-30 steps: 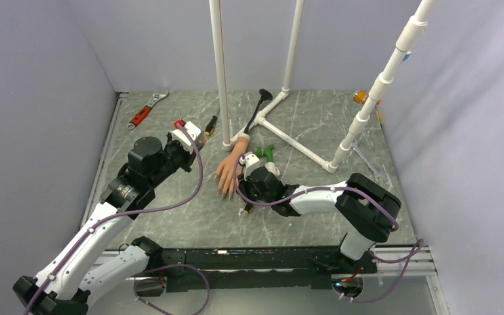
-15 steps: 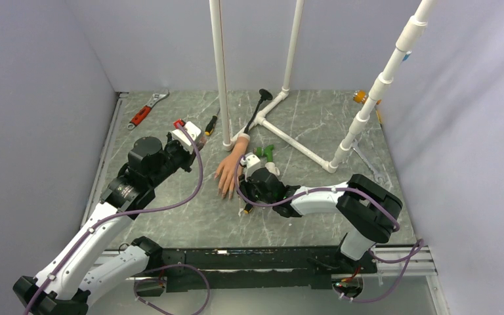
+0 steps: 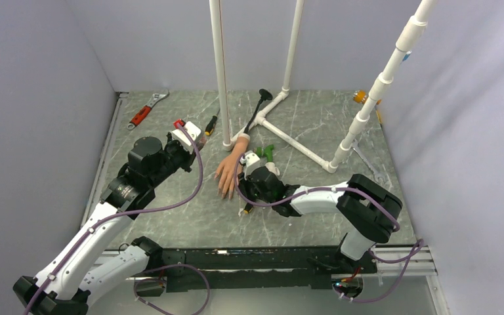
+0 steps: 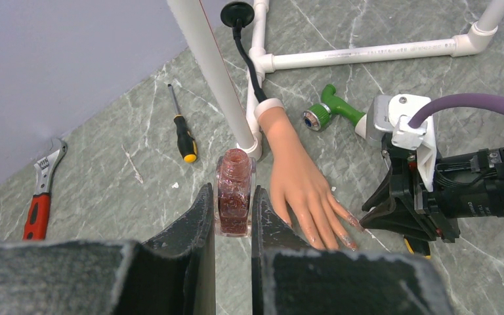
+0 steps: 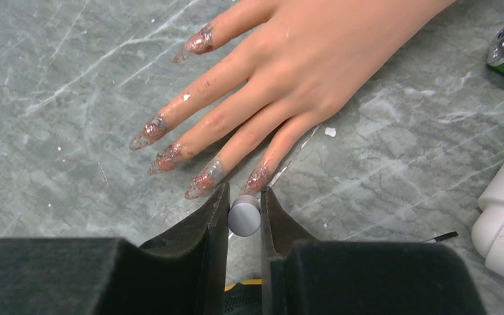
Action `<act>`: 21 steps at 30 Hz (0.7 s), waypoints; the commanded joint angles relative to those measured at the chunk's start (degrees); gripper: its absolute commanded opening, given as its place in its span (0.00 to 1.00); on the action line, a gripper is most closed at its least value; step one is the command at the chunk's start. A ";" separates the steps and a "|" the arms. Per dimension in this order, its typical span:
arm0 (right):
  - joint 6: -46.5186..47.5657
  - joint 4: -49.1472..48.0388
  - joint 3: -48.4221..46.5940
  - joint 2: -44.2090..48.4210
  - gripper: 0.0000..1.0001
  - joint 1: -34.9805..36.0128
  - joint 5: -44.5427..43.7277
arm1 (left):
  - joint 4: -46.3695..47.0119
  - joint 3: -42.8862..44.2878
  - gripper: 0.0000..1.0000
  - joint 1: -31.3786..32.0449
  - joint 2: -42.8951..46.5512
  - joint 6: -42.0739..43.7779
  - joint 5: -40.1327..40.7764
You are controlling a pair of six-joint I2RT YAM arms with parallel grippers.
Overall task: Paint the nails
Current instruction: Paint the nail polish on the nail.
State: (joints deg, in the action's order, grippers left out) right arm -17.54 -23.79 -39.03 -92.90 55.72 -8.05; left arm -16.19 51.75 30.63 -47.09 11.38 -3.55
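Right wrist view: the gripper's shifted slightly, so painting looks ongoing. The right gripper [image 5: 244, 211] pinches a grey round brush cap [image 5: 244, 216] beside the nails [image 5: 200, 185] on the peach rubber hand [image 5: 315, 59]; the left gripper [image 4: 233, 192] pinches the clear polish bottle [image 4: 234, 176].

The left gripper [image 4: 233, 197] fingers [image 4: 197, 216] clamp an upright, uncapped polish bottle [image 4: 234, 187] of red glitter. At its 3 o'clock the mannequin hand [image 4: 298, 177] lies flat on the desk [image 4: 125, 197], its glitter-smeared nails [image 4: 349, 244] pointing to 5 o'clock beside the right gripper [image 4: 375, 214]. A screwdriver [image 4: 184, 136] lies at 10 o'clock, with a red-handled wrench [image 4: 39, 197] at 9.
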 commanded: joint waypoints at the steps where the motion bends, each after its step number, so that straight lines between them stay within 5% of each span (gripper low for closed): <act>1: 1.01 -3.66 -2.64 -0.26 0.00 0.27 -1.47 | 1.27 1.07 0.00 -0.02 0.25 0.65 0.18; 21: 0.86 -0.53 -5.80 -1.75 0.00 -0.08 -4.61 | 1.30 1.01 0.00 0.00 0.44 0.49 -0.16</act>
State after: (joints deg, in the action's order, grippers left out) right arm -16.88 -23.49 -43.46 -95.20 55.70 -10.76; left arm -16.19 51.75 30.63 -47.09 11.38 -3.57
